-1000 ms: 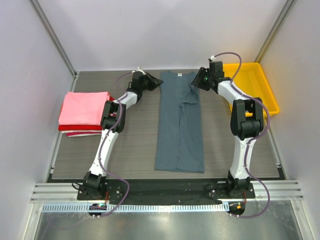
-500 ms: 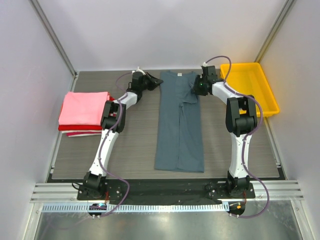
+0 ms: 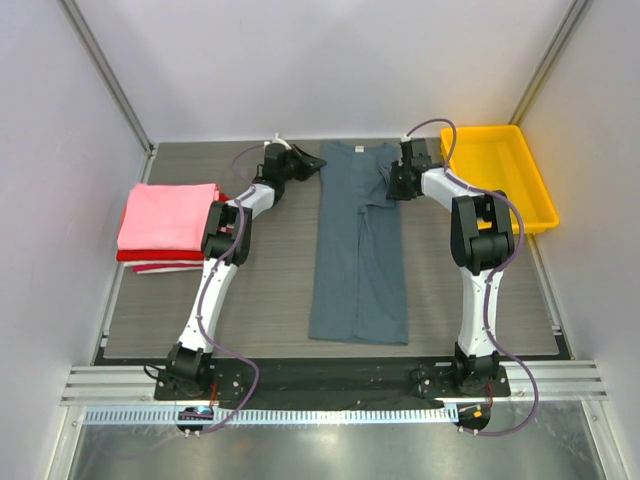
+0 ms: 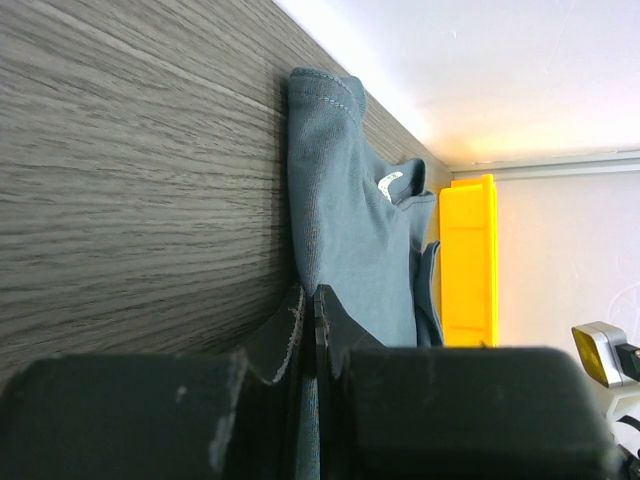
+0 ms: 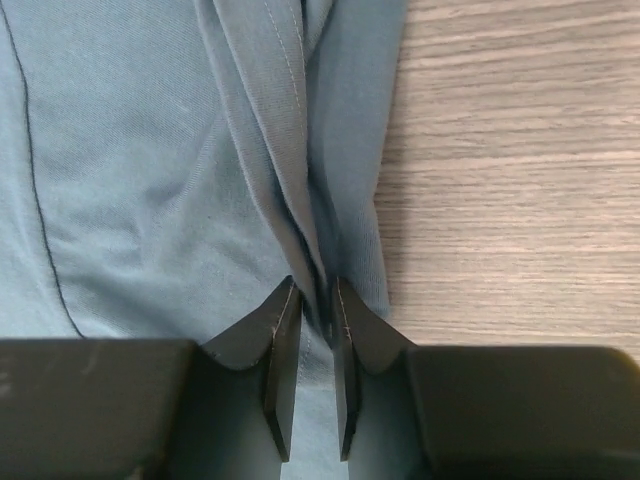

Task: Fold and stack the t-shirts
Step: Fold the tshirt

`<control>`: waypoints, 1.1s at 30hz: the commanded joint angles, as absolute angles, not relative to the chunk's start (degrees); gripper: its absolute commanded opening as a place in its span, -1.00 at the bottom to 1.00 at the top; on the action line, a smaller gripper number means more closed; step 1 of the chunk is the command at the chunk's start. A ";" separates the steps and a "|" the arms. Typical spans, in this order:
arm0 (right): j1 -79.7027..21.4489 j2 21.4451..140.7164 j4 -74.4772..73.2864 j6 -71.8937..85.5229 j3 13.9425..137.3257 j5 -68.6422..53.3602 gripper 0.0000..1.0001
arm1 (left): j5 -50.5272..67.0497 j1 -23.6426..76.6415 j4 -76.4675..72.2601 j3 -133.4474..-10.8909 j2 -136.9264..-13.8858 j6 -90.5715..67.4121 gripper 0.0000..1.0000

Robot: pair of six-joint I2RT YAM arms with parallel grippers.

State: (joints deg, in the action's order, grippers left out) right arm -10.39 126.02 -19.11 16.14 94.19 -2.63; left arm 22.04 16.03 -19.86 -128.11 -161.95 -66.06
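Note:
The slate blue-grey t-shirt (image 3: 358, 270) lies as a long narrow strip down the middle of the table, collar at the far end. My left gripper (image 3: 310, 163) is shut on the shirt's far left edge, with cloth (image 4: 350, 230) pinched between the jaws (image 4: 308, 300). My right gripper (image 3: 392, 183) is at the far right shoulder. Its jaws (image 5: 315, 290) stand narrowly apart, closing on a raised fold of the shirt (image 5: 150, 150). A folded pink t-shirt (image 3: 168, 215) tops a stack at the left, over a red one (image 3: 150, 255) and a white one (image 3: 150, 267).
A yellow plastic tray (image 3: 500, 165) stands at the far right, just beyond my right arm, and also shows in the left wrist view (image 4: 465, 260). Grey enclosure walls close in the back and both sides. Bare wood-grain table (image 3: 260, 280) lies between the stack and the shirt.
My right gripper moved down onto the shirt's far right shoulder. The left gripper and the stack have not moved.

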 commanded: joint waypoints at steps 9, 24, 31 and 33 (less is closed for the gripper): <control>-11.86 121.12 -22.14 15.03 93.34 -0.27 -0.91 | 19.86 15.29 -19.78 -128.06 -160.23 -65.22 -0.91; -17.14 125.94 -37.08 11.69 105.19 21.96 -0.98 | 19.69 15.38 -19.42 -127.88 -160.05 -65.21 -0.92; -20.39 131.57 -45.43 8.09 115.57 31.54 -0.98 | 19.78 15.38 -19.42 -127.62 -159.87 -65.21 -0.92; -21.53 133.14 -47.10 7.30 117.59 33.39 -0.97 | 19.86 15.47 -19.42 -127.71 -159.96 -65.30 -0.91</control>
State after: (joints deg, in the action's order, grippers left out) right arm -19.73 131.31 -41.91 10.17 113.78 26.50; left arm 22.02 16.03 -19.81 -128.11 -161.95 -66.06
